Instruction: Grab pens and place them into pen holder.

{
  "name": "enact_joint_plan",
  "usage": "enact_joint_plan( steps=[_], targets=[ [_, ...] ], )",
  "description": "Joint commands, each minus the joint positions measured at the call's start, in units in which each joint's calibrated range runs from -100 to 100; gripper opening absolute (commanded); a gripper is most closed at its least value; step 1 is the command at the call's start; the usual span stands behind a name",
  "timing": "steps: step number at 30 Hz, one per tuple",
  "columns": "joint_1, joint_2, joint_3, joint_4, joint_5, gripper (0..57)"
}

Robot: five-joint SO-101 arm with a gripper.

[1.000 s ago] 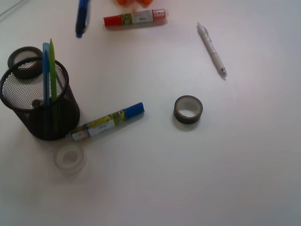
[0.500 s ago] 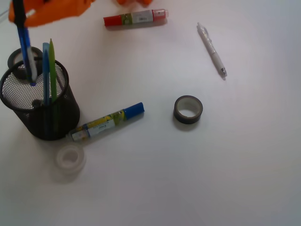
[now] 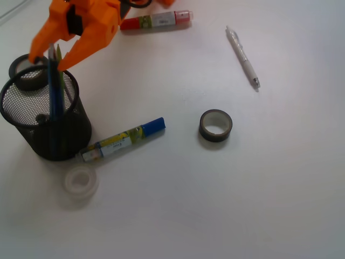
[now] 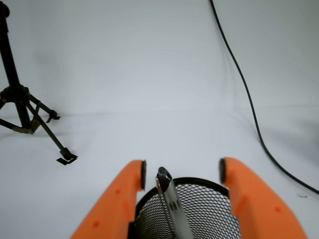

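Two views, front first.
Front, pincer: orange pincer [image 3: 49, 60] at about 10 o'clock in the frame, poised right over the mouth of the pen holder [image 3: 47, 121], its two tips spread apart, clamping nothing.
Front, pen holder: black mesh cup standing upright on the white bench [image 3: 215, 205] at about 9 o'clock.
Front, pens in the cup: dark blue pen [image 3: 52, 94] stands inside, its top between the pincer tips; a light blue pen [image 3: 57, 81] and a green pen [image 3: 59, 50] are beside it, mostly hidden.
Front, loose pen: white translucent pen [image 3: 242, 56] lies on the bench at about 1 o'clock, well apart from the cup.
Front, other things: blue-capped marker [image 3: 121, 139] touching the cup's base; red marker [image 3: 155, 20] at 12 o'clock; dark tape roll [image 3: 215, 125] near centre; clear tape roll [image 3: 80, 182] just below the cup; another dark roll [image 3: 26, 69] behind the cup.
Wrist, pincer: orange fingers [image 4: 122, 199] splayed either side of the cup's rim [image 4: 199, 183].
Wrist, pen: one pen end [image 4: 167, 191] rises free between them, touching neither.
Wrist, background: black tripod [image 4: 25, 117] at 9 o'clock, black cable [image 4: 249, 104] at 2 o'clock.
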Motion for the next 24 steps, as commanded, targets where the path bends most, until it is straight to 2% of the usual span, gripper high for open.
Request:
enact_joint_plan(
  steps=[1,5,10,13,15,22,24],
  targets=[
    [-0.41,-2.91,-4.39,-0.07,2.83,20.7],
    [-4.22,-9.63,-7.1,11.13,6.4,20.7],
    [-13.41,-22.55,-7.19,43.42,6.84,20.7],
    [-18.72,-28.16,-6.92,59.6,3.96,20.7],
    [-26.65,-31.73,-4.39,69.75,-0.44,20.6],
    [-40.7,-33.0,0.14,80.69,-7.18,20.5],
    [-44.82,-32.83,0.32,86.29,-9.72,18.8]
  ],
)
